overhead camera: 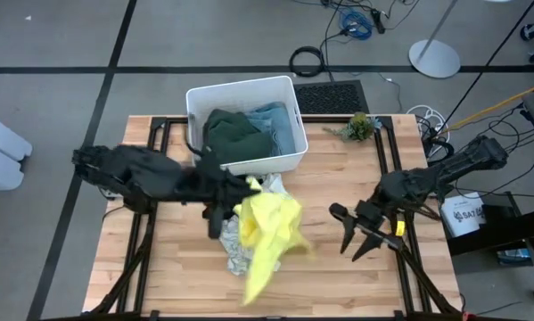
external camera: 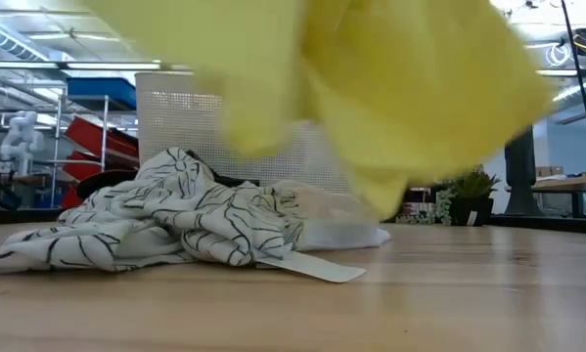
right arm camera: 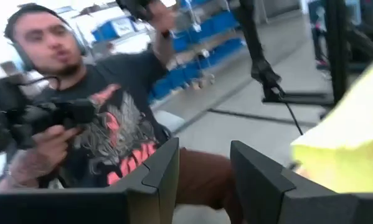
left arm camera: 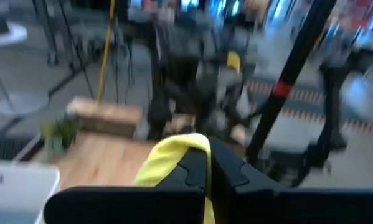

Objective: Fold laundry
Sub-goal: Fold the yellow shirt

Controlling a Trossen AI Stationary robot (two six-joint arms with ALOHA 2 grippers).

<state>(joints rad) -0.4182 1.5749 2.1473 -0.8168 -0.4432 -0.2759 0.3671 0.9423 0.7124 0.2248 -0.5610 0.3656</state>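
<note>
The left gripper (overhead camera: 246, 185) is clamped on the yellow shirt (overhead camera: 268, 234), lifting it crumpled. The right gripper (overhead camera: 356, 241) waits, fingers apart.

Four garments (overhead camera: 265, 230), one bin (overhead camera: 284, 161), one plant (overhead camera: 359, 127)

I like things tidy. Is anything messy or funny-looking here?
Yes. The white patterned garment lies crumpled on the table instead of in the bin. The left gripper holds the yellow garment dangling, unfolded.

soft yellow cloth (overhead camera: 271, 234); matt wood table (overhead camera: 356, 276); white perforated plastic bin (overhead camera: 245, 96)
</note>
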